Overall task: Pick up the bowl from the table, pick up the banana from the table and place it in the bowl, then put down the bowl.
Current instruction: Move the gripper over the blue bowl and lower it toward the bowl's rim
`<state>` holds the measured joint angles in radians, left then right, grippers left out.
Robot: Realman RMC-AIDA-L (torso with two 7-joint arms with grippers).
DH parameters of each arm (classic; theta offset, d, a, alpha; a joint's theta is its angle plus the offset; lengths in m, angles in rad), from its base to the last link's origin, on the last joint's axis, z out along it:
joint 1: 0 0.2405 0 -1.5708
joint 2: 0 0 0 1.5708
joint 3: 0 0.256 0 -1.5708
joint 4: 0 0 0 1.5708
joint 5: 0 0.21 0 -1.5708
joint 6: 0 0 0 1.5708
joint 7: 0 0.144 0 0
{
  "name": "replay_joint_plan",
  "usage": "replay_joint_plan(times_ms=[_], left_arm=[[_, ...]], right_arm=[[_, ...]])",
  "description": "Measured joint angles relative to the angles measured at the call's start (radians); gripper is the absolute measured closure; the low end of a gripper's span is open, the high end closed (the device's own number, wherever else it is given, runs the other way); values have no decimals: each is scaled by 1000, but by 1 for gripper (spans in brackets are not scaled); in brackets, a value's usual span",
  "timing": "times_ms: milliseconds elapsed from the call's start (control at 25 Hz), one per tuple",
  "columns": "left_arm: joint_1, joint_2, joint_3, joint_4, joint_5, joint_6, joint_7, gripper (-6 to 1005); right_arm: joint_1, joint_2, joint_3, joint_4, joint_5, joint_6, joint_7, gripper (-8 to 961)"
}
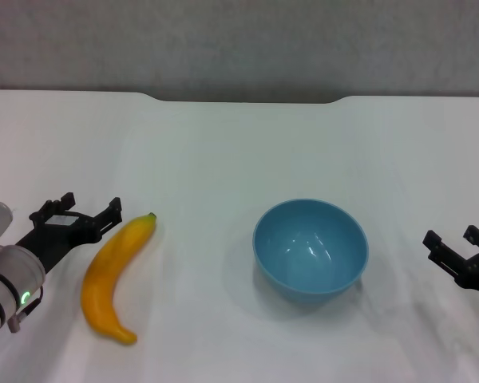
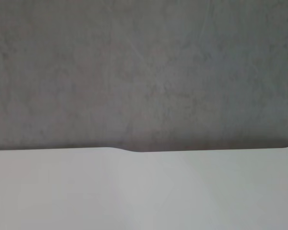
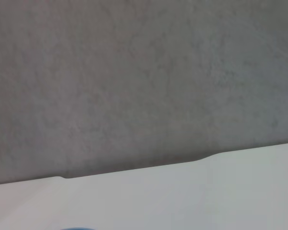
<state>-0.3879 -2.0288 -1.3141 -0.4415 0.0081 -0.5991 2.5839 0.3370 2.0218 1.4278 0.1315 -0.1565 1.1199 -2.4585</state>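
Observation:
The light-blue bowl (image 1: 310,247) stands upright and empty on the white table (image 1: 223,152), right of centre. The yellow-orange banana (image 1: 116,275) lies on the table to its left, its green stem tip pointing away from me. My left gripper (image 1: 81,212) is open and empty, just left of the banana's stem end. My right gripper (image 1: 453,237) is open and empty, to the right of the bowl with a gap between them. A thin blue sliver of the bowl's rim (image 3: 77,228) shows at the edge of the right wrist view.
The table's far edge has a shallow notch (image 1: 243,99), with a grey wall (image 1: 239,40) behind it. Both wrist views show mostly the tabletop (image 2: 144,191) and the wall (image 3: 134,72).

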Motion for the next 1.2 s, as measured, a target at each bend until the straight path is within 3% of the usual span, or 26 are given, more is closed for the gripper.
replay_joint_plan(times_ms=[1200], left_arm=[[20,-1,1,-26,-3,-17,-24,125]], right_arm=[[5,-7,-4,27,-10,-10,25,80]])
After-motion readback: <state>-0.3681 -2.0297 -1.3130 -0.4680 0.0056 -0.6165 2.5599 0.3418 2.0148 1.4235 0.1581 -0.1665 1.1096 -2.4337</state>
